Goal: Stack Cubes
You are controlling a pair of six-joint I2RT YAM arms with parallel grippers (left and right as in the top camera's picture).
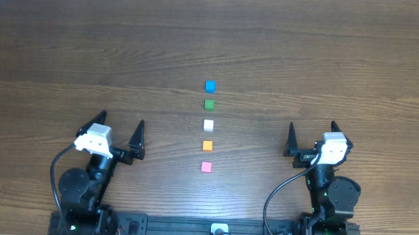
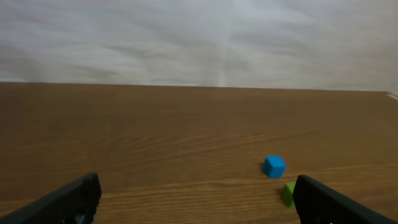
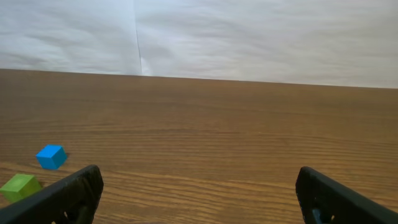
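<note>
Several small cubes lie in a straight line down the middle of the wooden table: blue (image 1: 210, 86) farthest from the arms, then green (image 1: 209, 105), white (image 1: 208, 125), orange (image 1: 207, 145) and pink (image 1: 206, 167) nearest. My left gripper (image 1: 119, 131) stands open to the left of the row, well apart from it. My right gripper (image 1: 313, 138) stands open to the right, also apart. The left wrist view shows the blue cube (image 2: 273, 166) and part of the green cube (image 2: 288, 193). In the right wrist view lie the blue cube (image 3: 51, 157) and the green cube (image 3: 20, 185).
The brown wooden table (image 1: 92, 48) spreads wide beyond the cubes and on both sides. A pale wall (image 2: 199, 37) rises behind its far edge.
</note>
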